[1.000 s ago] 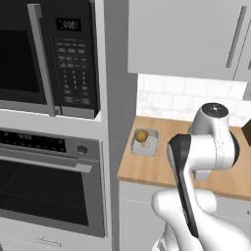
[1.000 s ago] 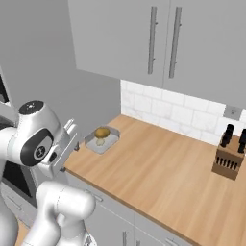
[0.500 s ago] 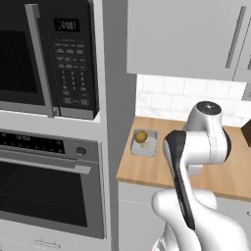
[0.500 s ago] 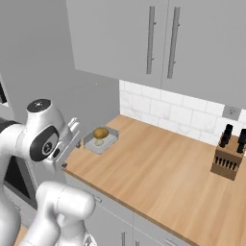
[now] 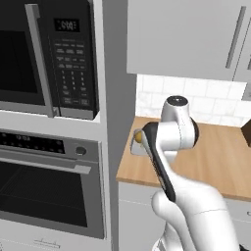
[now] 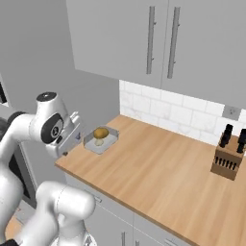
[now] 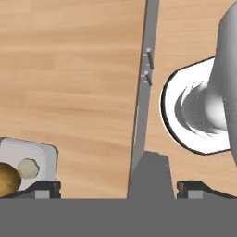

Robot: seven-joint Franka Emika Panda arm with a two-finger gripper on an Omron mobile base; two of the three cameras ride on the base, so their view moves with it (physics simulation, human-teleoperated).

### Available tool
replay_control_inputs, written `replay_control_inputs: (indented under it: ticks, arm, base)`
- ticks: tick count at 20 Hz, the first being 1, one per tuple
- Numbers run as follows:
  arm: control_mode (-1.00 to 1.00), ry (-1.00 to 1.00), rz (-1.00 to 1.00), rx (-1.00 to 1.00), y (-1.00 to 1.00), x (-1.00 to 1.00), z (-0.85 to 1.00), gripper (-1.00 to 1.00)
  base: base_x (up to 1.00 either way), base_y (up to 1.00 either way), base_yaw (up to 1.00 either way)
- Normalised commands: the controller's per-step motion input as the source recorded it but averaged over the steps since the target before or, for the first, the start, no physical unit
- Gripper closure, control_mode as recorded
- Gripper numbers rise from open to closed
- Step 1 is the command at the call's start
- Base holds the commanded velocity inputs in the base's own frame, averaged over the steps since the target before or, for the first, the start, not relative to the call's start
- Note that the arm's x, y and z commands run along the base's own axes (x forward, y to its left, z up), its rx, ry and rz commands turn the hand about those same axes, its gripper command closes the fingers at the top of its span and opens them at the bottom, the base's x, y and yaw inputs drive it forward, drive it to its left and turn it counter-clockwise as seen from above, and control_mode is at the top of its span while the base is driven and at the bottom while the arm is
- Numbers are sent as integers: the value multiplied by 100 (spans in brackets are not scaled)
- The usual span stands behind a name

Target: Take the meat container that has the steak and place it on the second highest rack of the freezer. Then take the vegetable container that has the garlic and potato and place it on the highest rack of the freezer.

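Note:
A shallow grey vegetable container sits at the left end of the wooden counter, holding the golden-brown potato and the small pale garlic. In the hand view the container lies at the lower left, with the garlic and potato inside. My gripper is open and empty, hanging over the counter's front edge beside the container. In the right base view the gripper is just left of the tray. From the left, my arm hides the right part of the tray; the potato peeks out. The steak and freezer are out of view.
Black-glass ovens with a control panel fill the wall at left, beside a grey side panel. Grey wall cabinets hang above the counter. A knife block stands at the far right.
My arm has swung left toward the container, and in the left base view it now covers the right part of the tray. The tray has stayed put.

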Motion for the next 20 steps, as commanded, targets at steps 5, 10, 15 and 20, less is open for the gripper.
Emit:
replay_control_inputs:
  ticks: [5, 10, 15, 20]
  arm:
    - [-100, 6, -6, 1, 0, 76, -67, -100]
    - [-100, 0, -9, 7, -35, 77, -54, -100]
    - [-100, 3, -3, 2, 0, 72, -22, -100]
    - [-100, 7, -6, -1, 27, 44, -35, -100]
  base:
    - [0, 0, 0]
    - [0, 0, 0]
    - [0, 0, 0]
    - [0, 0, 0]
